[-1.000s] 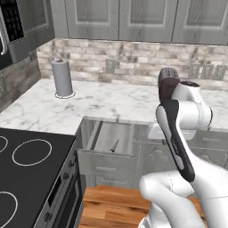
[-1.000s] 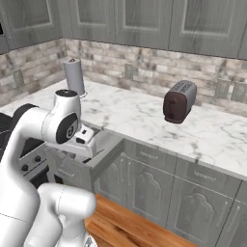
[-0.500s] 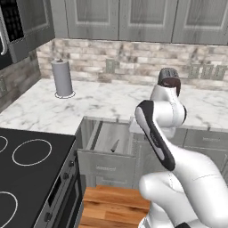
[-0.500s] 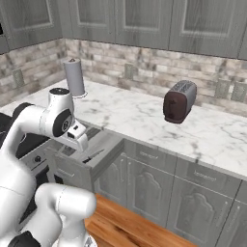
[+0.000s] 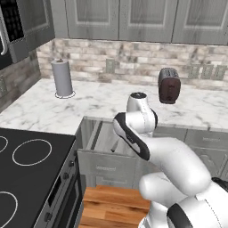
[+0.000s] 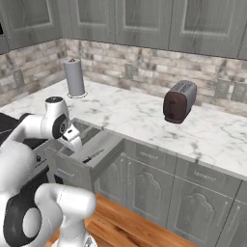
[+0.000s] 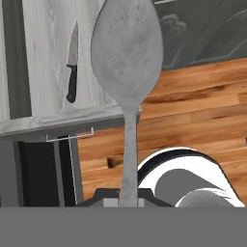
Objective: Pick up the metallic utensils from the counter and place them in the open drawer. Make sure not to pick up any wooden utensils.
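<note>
Currently, no brand, label or readable writing appears on any item in view.

The pincer [image 7: 128,195] is closed on the handle of the spoon [image 7: 126,62], a silver one. In the hand view the handle rises from between the fingertips and the bowl stands far out ahead of them, over the front edge of the drawer [image 7: 48,67]. The knife [image 7: 72,65], with black handle and light silver blade, lies flat on the pale drawer floor, to the left of the spoon bowl in this view and apart from it, blade pointing away from the drawer front. Wooden floor [image 7: 193,96] shows beyond the drawer front.

From the right base view the pincer [image 6: 73,140] hangs at the end of the arm directly above the open drawer [image 6: 99,152], near its front right corner. A dark slim shape, probably the knife, lies on the drawer floor just beside it. From the left base view the arm bends down in front of the drawer [image 5: 100,158], hiding the hand.

On the tabletop [image 6: 140,118] stand a paper-towel roll [image 6: 75,77] near the back wall and a dark toaster [image 6: 178,101], both well apart from the drawer. A black stove [image 5: 26,178] adjoins the drawer's left side.
</note>
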### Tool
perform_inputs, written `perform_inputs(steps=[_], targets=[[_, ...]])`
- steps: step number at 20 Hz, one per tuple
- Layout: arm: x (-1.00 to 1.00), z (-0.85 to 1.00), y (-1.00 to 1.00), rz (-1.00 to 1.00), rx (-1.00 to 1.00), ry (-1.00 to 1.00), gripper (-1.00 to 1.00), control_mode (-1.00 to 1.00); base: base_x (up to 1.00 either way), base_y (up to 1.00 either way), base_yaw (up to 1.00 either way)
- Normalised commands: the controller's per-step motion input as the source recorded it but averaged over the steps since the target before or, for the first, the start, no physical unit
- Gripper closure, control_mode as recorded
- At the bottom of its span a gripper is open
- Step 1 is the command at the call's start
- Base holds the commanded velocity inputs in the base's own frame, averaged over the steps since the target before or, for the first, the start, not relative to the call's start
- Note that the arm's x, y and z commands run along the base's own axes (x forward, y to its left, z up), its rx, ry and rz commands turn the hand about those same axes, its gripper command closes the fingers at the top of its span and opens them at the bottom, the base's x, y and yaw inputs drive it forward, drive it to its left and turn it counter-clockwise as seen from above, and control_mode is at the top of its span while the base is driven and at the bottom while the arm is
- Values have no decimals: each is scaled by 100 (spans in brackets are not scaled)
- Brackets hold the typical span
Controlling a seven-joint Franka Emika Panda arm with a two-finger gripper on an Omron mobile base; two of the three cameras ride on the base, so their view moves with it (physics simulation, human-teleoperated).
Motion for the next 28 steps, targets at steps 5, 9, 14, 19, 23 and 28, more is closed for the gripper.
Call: perform_inputs(steps=[5,9,14,19,23,28], targets=[[56,-13,5,-4,0,6,100,-100,0,0,0],[59,-36,0,-2,0,20,100,-100,0,0,0],[44,-48,0,0,0,10,100,-100,0,0,0],[38,-36,5,0,-8,0,100,-100,0,0,0],[37,-44,8,0,-6,3,100,-100,0,0,0],[19,-36,1,0,-1,4,100,-100,0,0,0]])
